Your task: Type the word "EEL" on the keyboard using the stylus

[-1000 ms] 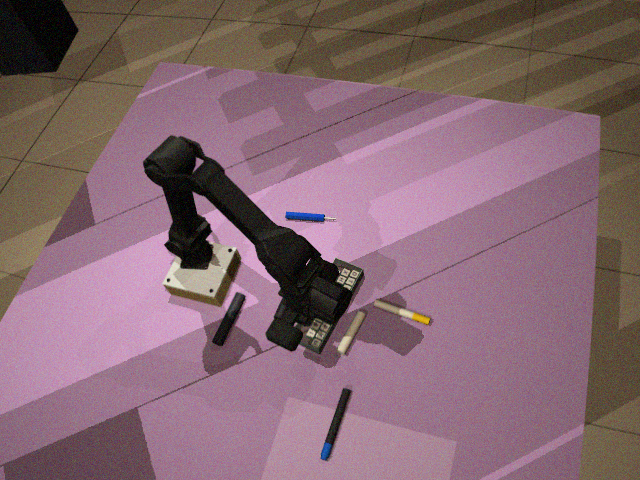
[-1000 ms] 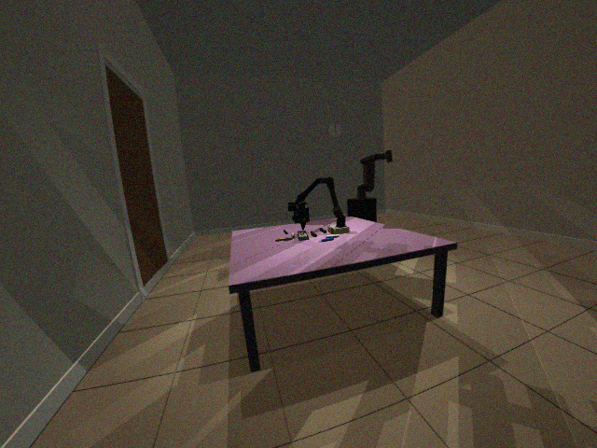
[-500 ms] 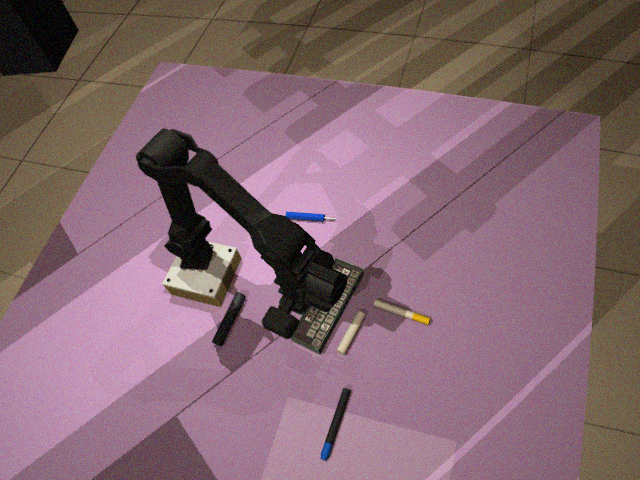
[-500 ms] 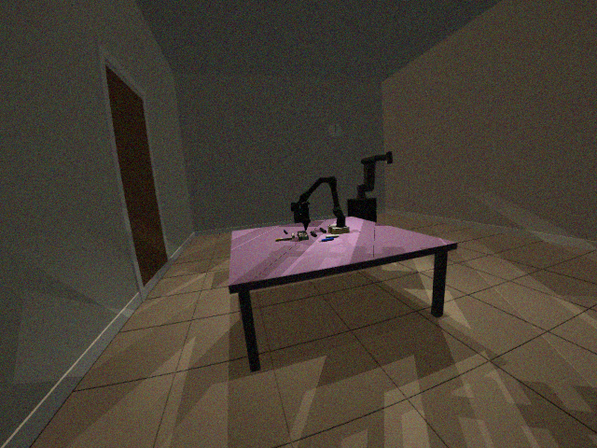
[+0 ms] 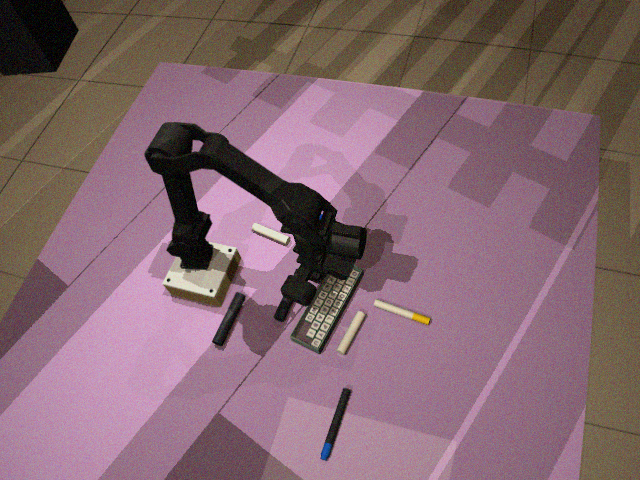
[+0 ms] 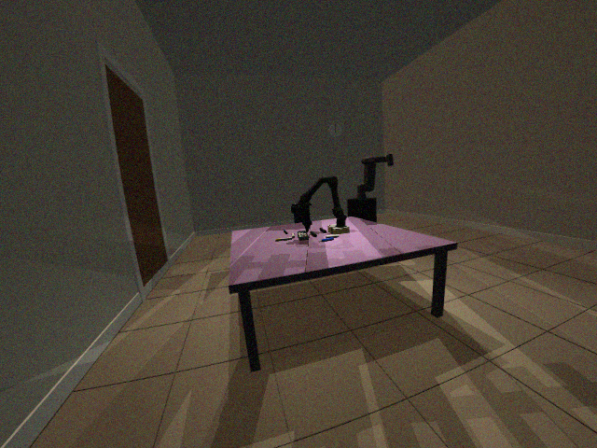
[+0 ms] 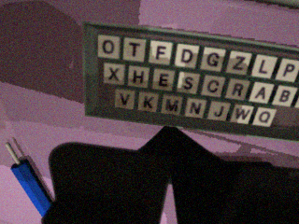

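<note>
1. Pinkish-purple desk (image 5: 496, 289) (image 6: 385, 241) (image 7: 51, 107) lies beneath your work, streaked with shadow. At its centre, your gripper (image 5: 317, 271) (image 6: 308, 231) (image 7: 169, 133) has its jaws closed with nothing between them, the tips near the keyboard's V-to-Q row.
2. You have the keyboard (image 5: 328, 310) (image 6: 302, 235) (image 7: 187, 84) just ahead; its E key (image 7: 163, 80) and L key (image 7: 263, 66) are in plain sight, and neither looks held down.
3. Beside the keyboard lies a blue tool with a thin pale tip (image 7: 32, 189), which you should probably take as the stylus. It is out of your grip.
4. You cannot tell whether any letter has registered, since no typed text shows. Judging by the empty grip, the required stylus hold is unmet.
5. What remains, probably: open, grasp the stylus, then press E, E and L firmly, lifting between the two Es and keeping hold throughout.
</note>
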`<state>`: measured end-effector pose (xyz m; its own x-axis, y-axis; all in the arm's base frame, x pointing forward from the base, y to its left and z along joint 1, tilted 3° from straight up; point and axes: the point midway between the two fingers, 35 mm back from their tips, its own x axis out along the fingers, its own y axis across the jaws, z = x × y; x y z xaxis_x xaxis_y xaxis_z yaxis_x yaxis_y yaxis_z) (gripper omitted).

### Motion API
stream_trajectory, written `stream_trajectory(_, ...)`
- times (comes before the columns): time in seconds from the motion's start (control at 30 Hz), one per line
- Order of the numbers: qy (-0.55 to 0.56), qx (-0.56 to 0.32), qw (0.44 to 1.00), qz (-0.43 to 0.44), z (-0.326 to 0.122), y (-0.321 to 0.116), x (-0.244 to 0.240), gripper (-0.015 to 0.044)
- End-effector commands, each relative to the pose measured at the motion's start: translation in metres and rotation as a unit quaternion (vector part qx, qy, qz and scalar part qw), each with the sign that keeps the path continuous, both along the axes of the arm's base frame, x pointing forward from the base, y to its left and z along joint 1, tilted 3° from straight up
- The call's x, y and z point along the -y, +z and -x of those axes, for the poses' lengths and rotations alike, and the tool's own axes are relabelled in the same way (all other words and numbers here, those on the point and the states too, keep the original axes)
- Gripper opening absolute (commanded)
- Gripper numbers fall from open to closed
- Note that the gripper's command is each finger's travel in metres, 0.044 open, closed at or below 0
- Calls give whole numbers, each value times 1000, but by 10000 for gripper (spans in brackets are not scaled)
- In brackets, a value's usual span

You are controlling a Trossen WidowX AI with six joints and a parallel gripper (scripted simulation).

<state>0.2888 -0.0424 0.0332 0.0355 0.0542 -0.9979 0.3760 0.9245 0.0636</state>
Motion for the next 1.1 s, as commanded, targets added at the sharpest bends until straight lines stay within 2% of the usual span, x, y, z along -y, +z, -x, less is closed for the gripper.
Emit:
stream_trajectory(0.0,-3,2,1000,0,-2,2,-3,0)
stream_trajectory(0.17,-3,2,1000,0,-2,4,-3,0)
stream_trajectory(0.33,-3,2,1000,0,0,59,1,0)
stream_trajectory(0.7,-5,4,1000,1,-2,55,1,0)
stream_trajectory(0.83,-5,4,1000,1,-2,55,1,105)
stream_trajectory(0.97,-5,4,1000,0,-2,55,1,0)
stream_trajectory(1.07,-5,4,1000,0,-2,55,1,0)
